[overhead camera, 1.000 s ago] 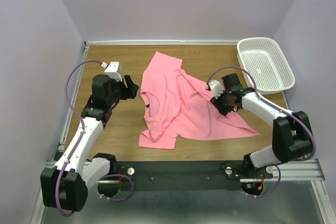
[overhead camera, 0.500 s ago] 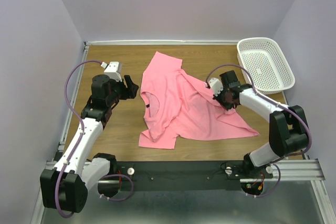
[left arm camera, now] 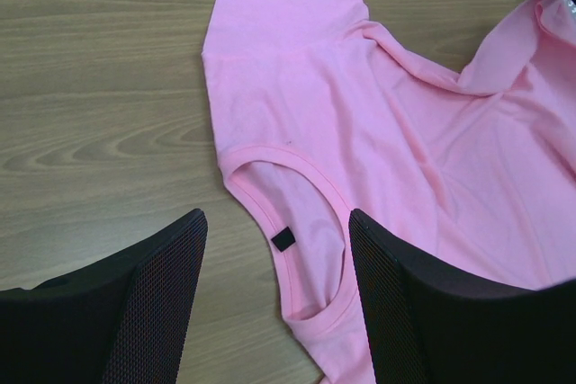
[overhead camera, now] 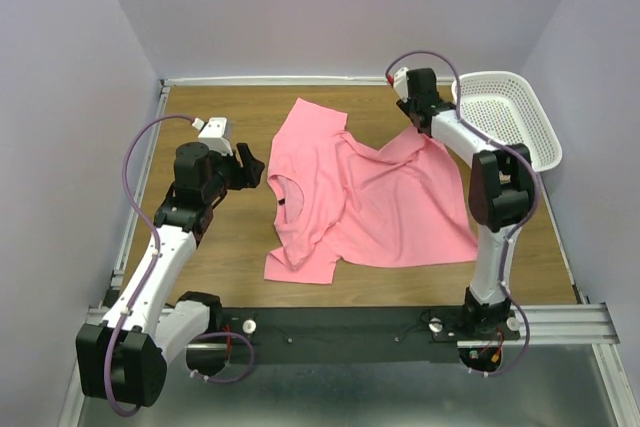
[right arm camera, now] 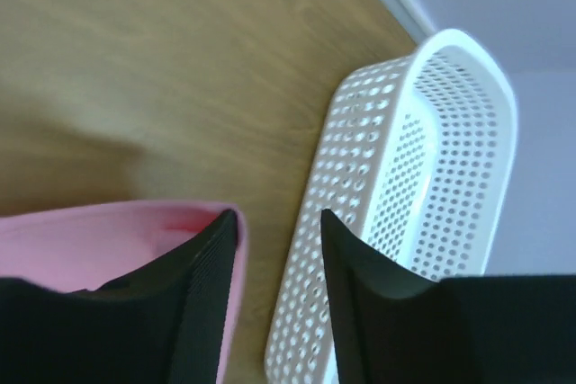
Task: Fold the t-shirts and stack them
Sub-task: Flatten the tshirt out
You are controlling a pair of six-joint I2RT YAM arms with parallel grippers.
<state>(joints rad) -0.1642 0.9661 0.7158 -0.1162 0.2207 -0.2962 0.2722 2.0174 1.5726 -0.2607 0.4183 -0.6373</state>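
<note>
- Left gripper [left arm camera: 276, 215]: hangs over the bare wood of the table [overhead camera: 235, 247], just left of the shirt's neck opening. Fingers spread wide, nothing between them.
- Seen from the left wrist, the collar [left arm camera: 270, 152] and a small black tag [left arm camera: 284, 239] inside it lie below the gap between the fingers.
- T-shirt [overhead camera: 360, 197]: one only, salmon pink, short sleeves, round neck. It is in the middle of the table, unfolded.
- It lies sideways, neck towards the left arm, hem towards the right.
- Far sleeve [overhead camera: 312, 119] lies fairly flat. Near sleeve [overhead camera: 300, 265] is rumpled at the near left corner of the cloth.
- Creases run across the body towards the far right corner, which is drawn to a point close under the right gripper.
- Right gripper [right arm camera: 279, 220]: arm stretched far out, fingers at the shirt's far right corner, between cloth and basket.
- Fingers stand partway apart. The gap shows wood, basket and a strip of pink cloth along the inner side of one finger.
- A pink edge sits beside the outer face of one finger. Touching or not, cannot tell.
- Basket [overhead camera: 505, 122]: white perforated plastic, far right corner of the table, just beside the right gripper, apart from the shirt.
</note>
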